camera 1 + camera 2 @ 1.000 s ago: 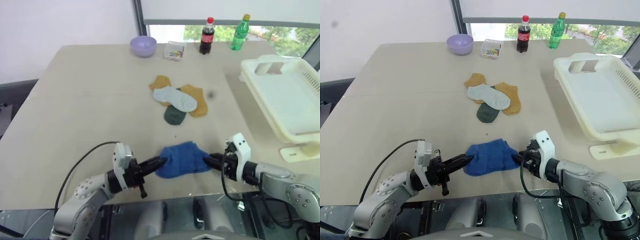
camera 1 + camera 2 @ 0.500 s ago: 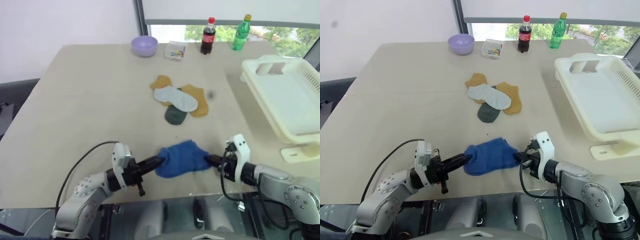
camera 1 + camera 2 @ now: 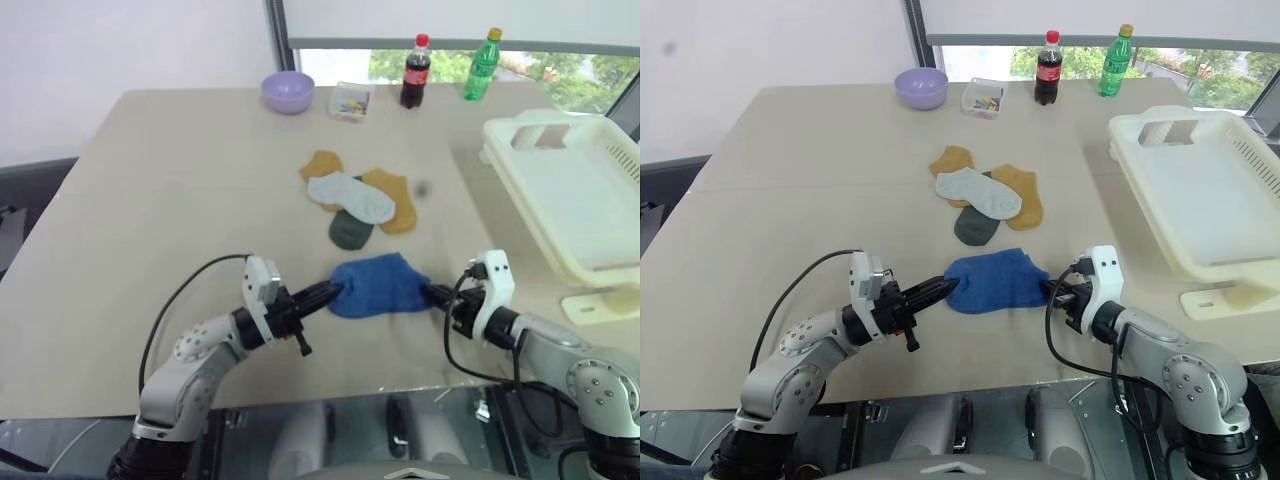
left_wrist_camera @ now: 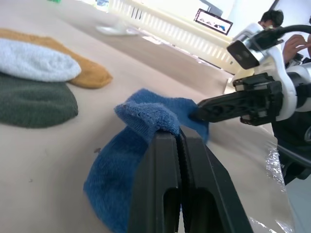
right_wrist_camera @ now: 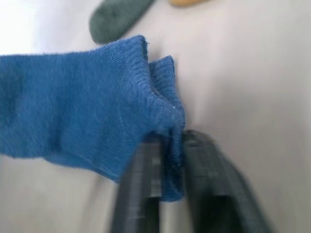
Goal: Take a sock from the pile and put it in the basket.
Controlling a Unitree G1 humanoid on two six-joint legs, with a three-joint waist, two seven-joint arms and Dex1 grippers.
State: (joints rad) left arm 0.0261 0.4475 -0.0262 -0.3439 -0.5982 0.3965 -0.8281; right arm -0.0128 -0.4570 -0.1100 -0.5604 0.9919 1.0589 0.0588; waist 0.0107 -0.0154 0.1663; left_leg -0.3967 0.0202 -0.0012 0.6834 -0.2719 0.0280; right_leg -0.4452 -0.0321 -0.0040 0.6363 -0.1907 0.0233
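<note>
- Nearest the robot, the blue sock [image 3: 995,282] is stretched between the two grippers, just above the counter [image 3: 810,190] at its near edge.
- The left gripper [image 3: 940,289] is clenched on the sock's left end; the left wrist view shows its fingers [image 4: 160,184] pressed together with a fold of blue cloth pinched at their tips.
- The right gripper [image 3: 1052,291] has the sock's right end; the right wrist view shows the cuff tucked between its two fingers [image 5: 141,189], which stand a little apart with the cloth in the gap, so it grasps the sock.
- Just beyond the sock lies the pile [image 3: 985,197]: a dark green sock [image 3: 974,227] closest, a light grey sock [image 3: 978,191] across the middle, and mustard socks [image 3: 1024,195] under and beside it, all overlapping flat, mid-counter.
- The blue sock sits near the pile but apart from it.
- Off to the right, the basket [image 3: 1200,200] rests on the counter's right side, cream-white, well apart from the sock and both grippers.
- At the far edge stand a lilac bowl [image 3: 920,87], a small clear box [image 3: 982,98] beside it, then a cola bottle [image 3: 1046,68] and a green bottle [image 3: 1113,61].
</note>
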